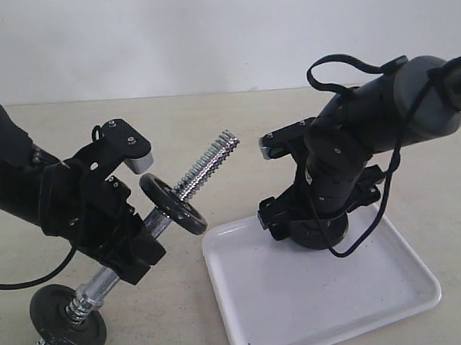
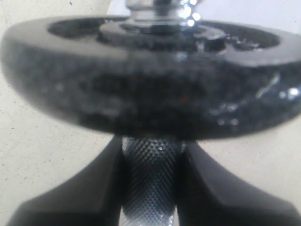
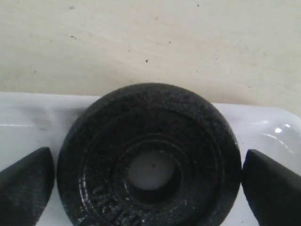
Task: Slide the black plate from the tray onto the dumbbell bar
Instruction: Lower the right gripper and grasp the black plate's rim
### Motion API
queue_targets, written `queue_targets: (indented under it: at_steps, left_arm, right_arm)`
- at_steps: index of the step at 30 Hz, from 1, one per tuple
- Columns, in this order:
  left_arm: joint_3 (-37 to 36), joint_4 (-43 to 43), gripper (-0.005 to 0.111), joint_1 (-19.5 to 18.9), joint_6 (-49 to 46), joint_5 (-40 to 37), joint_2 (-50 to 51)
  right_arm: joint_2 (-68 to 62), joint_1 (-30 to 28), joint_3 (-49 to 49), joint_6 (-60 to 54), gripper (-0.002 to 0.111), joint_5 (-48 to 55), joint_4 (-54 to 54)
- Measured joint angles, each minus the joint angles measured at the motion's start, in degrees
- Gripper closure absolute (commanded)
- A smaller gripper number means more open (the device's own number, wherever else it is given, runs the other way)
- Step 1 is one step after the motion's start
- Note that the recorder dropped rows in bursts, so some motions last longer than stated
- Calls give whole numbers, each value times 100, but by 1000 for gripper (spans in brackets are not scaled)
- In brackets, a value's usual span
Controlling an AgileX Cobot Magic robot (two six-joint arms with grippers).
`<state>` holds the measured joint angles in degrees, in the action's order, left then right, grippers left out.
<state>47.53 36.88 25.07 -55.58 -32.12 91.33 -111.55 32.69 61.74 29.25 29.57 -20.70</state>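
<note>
In the exterior view my left gripper (image 1: 144, 243) is shut on the knurled middle of the dumbbell bar (image 1: 207, 162), which slopes up to the right with its threaded end free. One of the bar's own black discs (image 1: 173, 204) sits just past the fingers and the other (image 1: 68, 320) is low on the left. The left wrist view has the bar (image 2: 150, 174) clamped in the gripper (image 2: 150, 188). The black plate (image 3: 150, 113) lies flat on the white tray (image 3: 28, 127). My right gripper (image 3: 148, 188) is open, a finger close beside each edge. The plate (image 1: 320, 236) shows under the right gripper (image 1: 311, 228).
The tray (image 1: 315, 307) lies on a beige tabletop, its left rim close below the bar's upper disc. A black cable loops from the right arm down onto the tray. A pale wall stands behind the table.
</note>
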Motion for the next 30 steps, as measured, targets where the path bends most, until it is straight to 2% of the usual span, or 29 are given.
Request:
queue_targets:
  at_steps: [18,30]
  left_arm:
    - [0,11,102,0,0,0,0]
    - [0,11,102,0,0,0,0]
  right_arm:
    - [-63,-2,33,-1,7,70,281]
    - [-388,-12,161,96,7,-406,411]
